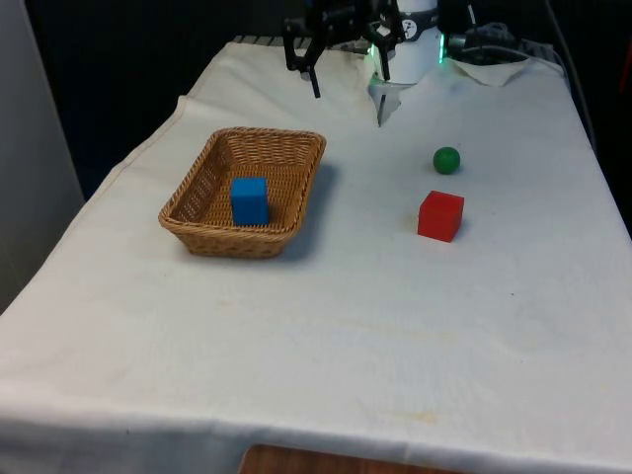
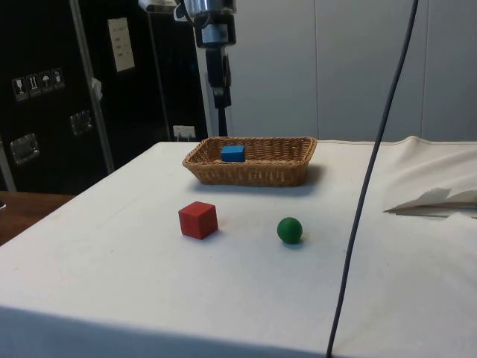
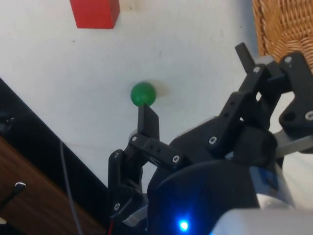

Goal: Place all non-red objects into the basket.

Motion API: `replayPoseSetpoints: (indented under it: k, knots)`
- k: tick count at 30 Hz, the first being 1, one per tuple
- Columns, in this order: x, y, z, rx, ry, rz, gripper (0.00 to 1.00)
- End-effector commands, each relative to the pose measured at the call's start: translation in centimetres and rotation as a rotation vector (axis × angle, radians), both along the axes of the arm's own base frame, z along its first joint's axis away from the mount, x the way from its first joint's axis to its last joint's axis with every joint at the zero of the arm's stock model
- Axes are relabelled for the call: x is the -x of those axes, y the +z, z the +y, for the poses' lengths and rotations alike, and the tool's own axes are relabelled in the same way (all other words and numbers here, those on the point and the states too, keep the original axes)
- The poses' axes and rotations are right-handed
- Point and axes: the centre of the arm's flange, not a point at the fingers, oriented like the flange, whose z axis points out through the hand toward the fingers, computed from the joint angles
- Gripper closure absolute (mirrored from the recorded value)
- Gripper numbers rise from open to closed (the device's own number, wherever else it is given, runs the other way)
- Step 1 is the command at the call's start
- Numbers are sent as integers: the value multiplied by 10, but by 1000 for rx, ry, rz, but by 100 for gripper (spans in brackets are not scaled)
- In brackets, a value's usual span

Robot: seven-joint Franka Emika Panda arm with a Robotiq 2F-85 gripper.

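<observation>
Your gripper (image 1: 346, 97) hangs high over the middle of the table (image 1: 326, 326), above the cloth and clear of everything on it; in the side view it (image 2: 220, 86) hangs in the air on the near side of the basket. Its two black fingers (image 3: 148, 122) are spread wide apart, and you can see in the wrist view that nothing sits between them, only bare white cloth. The wicker basket (image 1: 202, 202) rests on the table towards the front view's left edge, roughly midway along the table's length, and the blue cube (image 1: 250, 199) stands upright inside it on the woven floor, nearer the basket's near end. In the side view the blue cube (image 2: 233, 153) shows just above the basket (image 2: 253, 173) rim. The green ball (image 1: 446, 160) lies on the cloth towards the front view's right edge, well apart from the basket and outside it, so that one is not yet in. The red cube (image 1: 440, 215) sits just beside the ball, on the side nearer the table's near edge, the two close but not touching. From the side camera you see the red cube (image 2: 198, 219) and the green ball (image 2: 290, 230) side by side in front of the basket, with open cloth between them and it. In the wrist view the green ball (image 3: 143, 93) lies just beyond one fingertip, the red cube (image 3: 94, 13) farther off, and a corner of the basket (image 3: 283, 24) shows off to the other side.
</observation>
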Motion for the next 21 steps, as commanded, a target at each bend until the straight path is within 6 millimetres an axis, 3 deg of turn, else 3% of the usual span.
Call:
replayPoseSetpoints:
  k: [1,7,21]
  knots:
    - [-1,0,2,3,-3,-3,0]
    - [-1,0,7,-2,6,1,0]
    - [-6,0,42,-4,3,-6,0]
